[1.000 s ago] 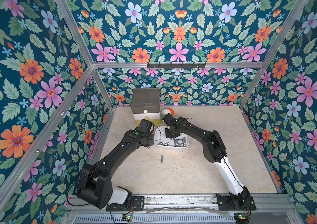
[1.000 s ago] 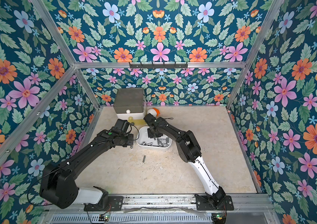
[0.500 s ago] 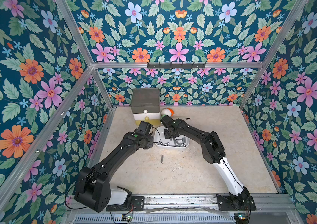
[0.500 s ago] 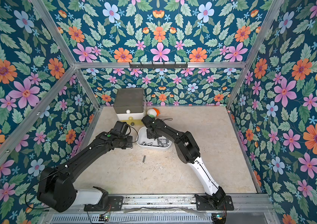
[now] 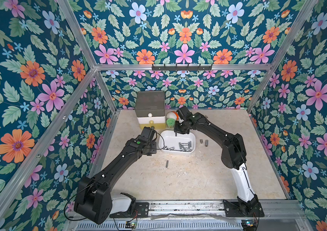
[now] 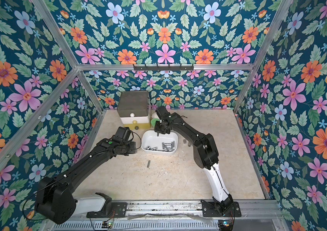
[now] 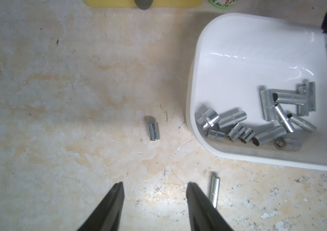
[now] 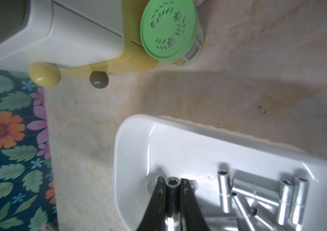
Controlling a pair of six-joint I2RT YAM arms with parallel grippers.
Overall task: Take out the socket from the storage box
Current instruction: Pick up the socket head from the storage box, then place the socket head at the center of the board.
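Extraction of 1 socket from the storage box (image 5: 178, 152), which stands on the tabletop (image 5: 198, 180) near its back edge and left of centre, just in front of the drawer tower (image 5: 150, 108). The right gripper (image 8: 172, 181) has its jaws drawn almost together on the socket (image 8: 171, 183), pinching the round wall from 2 opposite sides. This grip is judged to stop the cylinder rolling free during the lift. The socket's long axis runs along the fingers and reads as close to upright in both top views. Its hexagonal mouth shows between the fingers, so that end is judged the upper one, facing the wrist camera. The socket hangs inside the outline of the box, near the middle of the back wall. A shadow on the floor beneath suggests it is off the floor, but whether it is above the rim cannot be told. A heap of sockets (image 5: 178, 147) lies on its sides along the front wall of the box, away from the pick. The left gripper (image 7: 154, 184) is about half open and holds nothing. It hovers over bare tabletop beside the box's left wall, judged to be keeping clear of the working arm. A short loose socket (image 7: 153, 131) lies ahead of it and a slim loose socket (image 7: 214, 190) lies just beside 1 finger. A pair of sockets (image 5: 203, 142) rests near the right wall of the box.
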